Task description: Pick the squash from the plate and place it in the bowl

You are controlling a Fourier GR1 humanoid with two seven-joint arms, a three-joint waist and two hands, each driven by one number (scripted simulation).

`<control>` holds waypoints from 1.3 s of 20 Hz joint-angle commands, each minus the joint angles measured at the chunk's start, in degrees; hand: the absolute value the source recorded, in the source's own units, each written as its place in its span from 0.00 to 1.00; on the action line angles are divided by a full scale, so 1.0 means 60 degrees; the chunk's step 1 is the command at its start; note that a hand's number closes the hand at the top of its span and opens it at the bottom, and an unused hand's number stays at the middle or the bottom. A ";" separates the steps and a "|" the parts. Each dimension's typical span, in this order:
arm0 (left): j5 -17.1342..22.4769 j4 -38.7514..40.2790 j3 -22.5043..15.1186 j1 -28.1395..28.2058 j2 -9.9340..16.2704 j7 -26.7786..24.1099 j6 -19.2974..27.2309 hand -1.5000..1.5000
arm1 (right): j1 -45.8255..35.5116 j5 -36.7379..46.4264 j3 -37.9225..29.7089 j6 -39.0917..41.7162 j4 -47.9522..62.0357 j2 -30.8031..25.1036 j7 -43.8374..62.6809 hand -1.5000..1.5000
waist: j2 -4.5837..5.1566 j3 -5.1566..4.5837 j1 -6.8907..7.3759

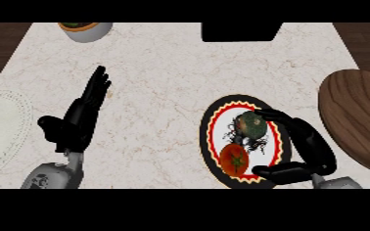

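Observation:
The squash point(249, 124), dark green and round, lies on the upper part of a plate point(211, 127) with a black rim and a red ring. A red tomato point(235, 159) lies just below it on the same plate. My right hand point(312, 147) arches over the plate's right side. Its fingers point(278, 115) reach the squash's upper right, while its thumb point(278, 172) sits far off at the plate's lower rim, so the hand is open and holds nothing. The brown wooden bowl point(348, 112) stands at the right edge, partly cut off. My left hand point(78, 120) rests open at the left, fingers up.
A pale plate point(10, 127) shows at the left edge. A grey pot with a plant point(86, 30) stands at the counter's back left, and a black object point(241, 32) at the back centre. Bare marble lies between the two hands.

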 commanded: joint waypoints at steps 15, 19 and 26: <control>-0.0340 0.0907 0.0314 -0.0742 -0.0811 -0.0049 -0.0255 0.50 | -0.0473 0.0466 -0.1206 0.0655 -0.2879 -0.1963 0.4863 0.00 | 0.0000 -0.0018 0.0111; -0.0268 0.0744 0.0579 -0.0365 -0.0381 -0.0240 -0.0619 0.50 | -0.1103 0.0794 -0.0733 0.0956 -0.2585 -0.2022 0.6436 0.00 | 0.0006 -0.0017 0.0215; -0.0519 0.0789 0.0637 -0.0559 -0.0730 0.0050 -0.0688 0.50 | -0.1183 0.2282 -0.0144 0.1480 -0.1472 -0.1463 0.6197 0.00 | 0.0000 -0.0008 0.0154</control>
